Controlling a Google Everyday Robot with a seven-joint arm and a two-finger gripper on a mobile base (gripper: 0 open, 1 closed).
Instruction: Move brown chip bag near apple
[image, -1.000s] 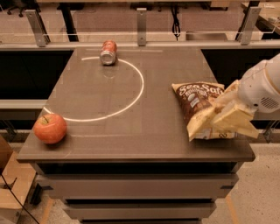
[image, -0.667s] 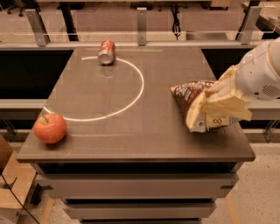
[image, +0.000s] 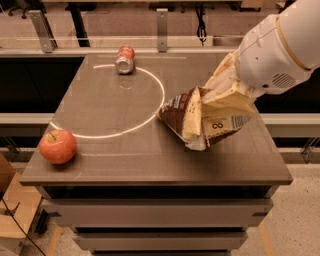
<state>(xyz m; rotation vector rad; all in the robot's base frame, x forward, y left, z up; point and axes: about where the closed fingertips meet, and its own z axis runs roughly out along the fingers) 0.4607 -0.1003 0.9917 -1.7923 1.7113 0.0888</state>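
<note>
Shifted left: brown chip bag (image: 192, 120), gripper (image: 216, 96) clamping it over table (image: 125, 160) right.

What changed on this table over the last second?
The gripper, gripping the brown chip bag, carried it left from the right edge of the table toward the middle, closer to the apple. The apple and the red soda can stayed put.

brown chip bag (image: 186, 116): figure like "8" beside barcode (image: 239, 121), on tan panel.
gripper (image: 220, 92): clamped on bag's upper right.
</note>
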